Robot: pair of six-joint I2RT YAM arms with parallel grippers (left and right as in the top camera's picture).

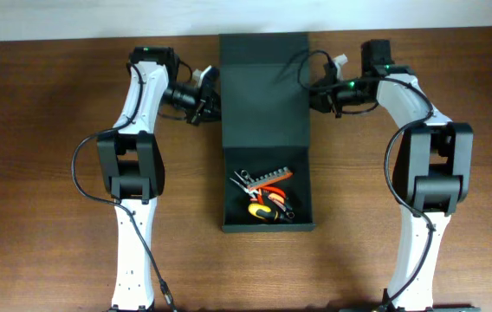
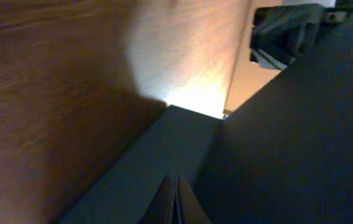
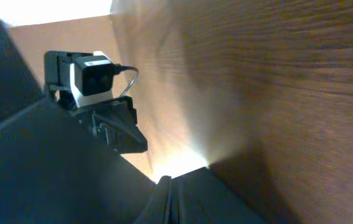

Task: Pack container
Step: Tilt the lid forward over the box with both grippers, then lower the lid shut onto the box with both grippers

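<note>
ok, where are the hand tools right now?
Overhead view: the hand tools lie piled inside the open container, in its compartment at the near end, mid-frame. The flap lid lies open on the far side of them.

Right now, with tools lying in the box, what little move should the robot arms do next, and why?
Probably lift the dark matte flap lid and fold it over. The orange-handled hand tools already lie inside the dark green-black rectangular container, and the left pincer and right pincer sit at the flap's side edges.
</note>
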